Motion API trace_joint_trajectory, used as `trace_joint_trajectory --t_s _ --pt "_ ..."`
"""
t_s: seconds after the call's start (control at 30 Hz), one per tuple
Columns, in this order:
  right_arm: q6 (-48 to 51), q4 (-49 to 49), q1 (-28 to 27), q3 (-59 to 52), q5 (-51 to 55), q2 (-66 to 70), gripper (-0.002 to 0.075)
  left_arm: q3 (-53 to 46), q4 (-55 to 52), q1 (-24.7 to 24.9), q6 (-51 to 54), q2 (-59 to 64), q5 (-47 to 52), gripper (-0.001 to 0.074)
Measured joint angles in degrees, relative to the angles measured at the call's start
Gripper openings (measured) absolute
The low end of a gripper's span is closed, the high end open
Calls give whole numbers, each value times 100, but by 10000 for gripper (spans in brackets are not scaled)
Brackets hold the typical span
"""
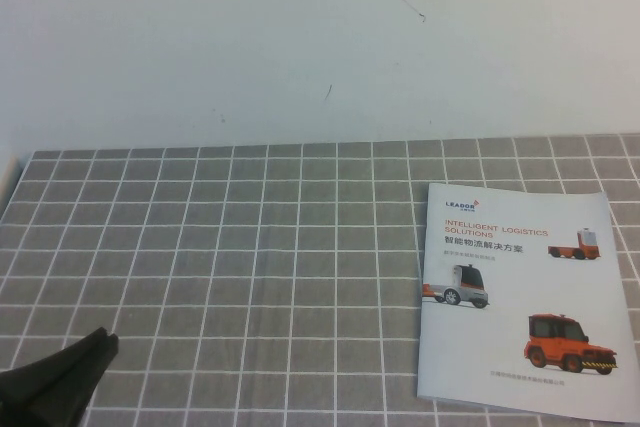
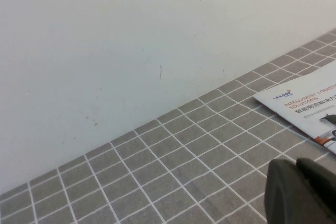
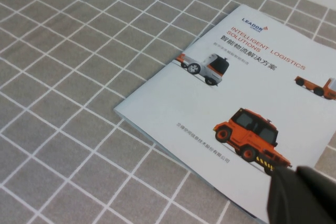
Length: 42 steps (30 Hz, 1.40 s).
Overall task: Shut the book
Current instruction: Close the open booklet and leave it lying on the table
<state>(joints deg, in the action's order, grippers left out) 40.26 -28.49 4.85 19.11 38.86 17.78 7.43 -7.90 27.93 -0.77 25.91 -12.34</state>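
Grid cloth: closed book near shut right claw, shut left claw well apart

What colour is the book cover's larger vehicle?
Orange vehicle, best in right wrist view; left gripper sits near-left, right gripper hovers by the book.

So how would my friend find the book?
Find the grey checked tablecloth below the white wall. On its right side lies the book, closed, near the right gripper and far from the left gripper at the near left corner. It is the only white thing there, with orange trucks on its cover.
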Motion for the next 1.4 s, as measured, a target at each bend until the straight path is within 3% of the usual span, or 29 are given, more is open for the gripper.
trace_joint_trajectory --t_s 0.13,0.4,0.67,1.03,1.4 --pt "0 -10 0 -9 0 0 -2 -114 453 -114 -14 -386 366 -3" --pt "0 -23 0 -9 5 0 -2 -865 599 -1205 -157 -1561 1060 -3" --pt "0 -36 0 -9 14 0 -2 -865 599 -1536 -186 -2583 2970 -3" --pt "0 -36 0 -9 14 0 -2 -855 517 -1561 -48 -2654 3060 -3" --pt "0 -36 0 -9 17 0 -2 -855 517 -2147 -123 -2658 3060 -3"
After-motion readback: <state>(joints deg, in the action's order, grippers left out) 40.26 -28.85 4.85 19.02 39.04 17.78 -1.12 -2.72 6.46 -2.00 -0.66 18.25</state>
